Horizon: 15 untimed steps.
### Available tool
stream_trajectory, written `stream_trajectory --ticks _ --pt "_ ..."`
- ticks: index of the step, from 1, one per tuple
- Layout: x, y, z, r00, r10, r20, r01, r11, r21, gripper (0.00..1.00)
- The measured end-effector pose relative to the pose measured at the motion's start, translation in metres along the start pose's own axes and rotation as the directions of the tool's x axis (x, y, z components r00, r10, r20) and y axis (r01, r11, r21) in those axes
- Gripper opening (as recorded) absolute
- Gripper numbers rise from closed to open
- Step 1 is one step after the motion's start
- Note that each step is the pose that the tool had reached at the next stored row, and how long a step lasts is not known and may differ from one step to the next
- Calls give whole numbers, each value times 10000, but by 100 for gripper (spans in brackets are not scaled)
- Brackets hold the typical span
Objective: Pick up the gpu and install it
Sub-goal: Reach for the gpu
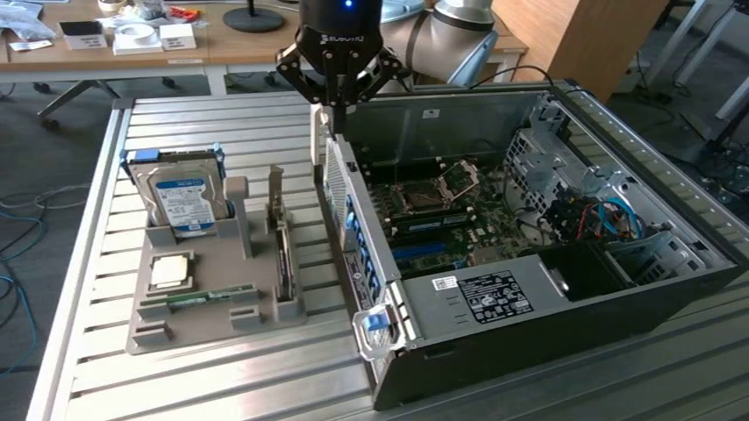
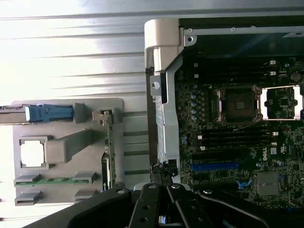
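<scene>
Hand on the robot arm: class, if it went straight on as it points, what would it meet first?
Probably the top edge of the silver rear wall of the open black computer case: the shut hand points down just above it. Depth is unclear; it might pass just inside.

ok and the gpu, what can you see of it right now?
The gpu stands on edge in a slot of the grey holder tray, on the tray's side nearest the open PC case. It is seen edge-on: a thin green board with a silver metal bracket rising upright at its far end. The fan face cannot be made out. Only the tray touches it. The gripper, shut, is apart from it, above the case's edge.
</scene>
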<state>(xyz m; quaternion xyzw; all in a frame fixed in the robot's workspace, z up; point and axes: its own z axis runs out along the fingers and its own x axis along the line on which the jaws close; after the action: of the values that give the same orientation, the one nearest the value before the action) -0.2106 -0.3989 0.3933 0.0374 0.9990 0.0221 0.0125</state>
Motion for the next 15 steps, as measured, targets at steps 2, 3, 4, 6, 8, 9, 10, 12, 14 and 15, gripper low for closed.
stream_trajectory --ticks 2,3,4,6,8,9,10,12,14,15 --pt "7 0 0 10000 1 0 -1 10000 0 11" --pt "11 -1 0 10000 0 0 0 10000 -1 11" --pt "15 -1 0 10000 0 0 0 10000 0 11" --pt "29 -2 0 10000 0 0 0 10000 -1 11" --pt "52 -4 -1 10000 0 0 0 10000 0 11" --pt "65 -5 -1 10000 -1 0 1 10000 0 11" --pt "82 -6 -2 10000 0 -1 0 10000 0 11" --pt "117 -9 -2 10000 0 0 0 10000 0 11" --pt "151 -11 -3 10000 0 0 0 10000 -1 11" --pt "166 -12 -3 10000 -1 0 1 10000 0 11"
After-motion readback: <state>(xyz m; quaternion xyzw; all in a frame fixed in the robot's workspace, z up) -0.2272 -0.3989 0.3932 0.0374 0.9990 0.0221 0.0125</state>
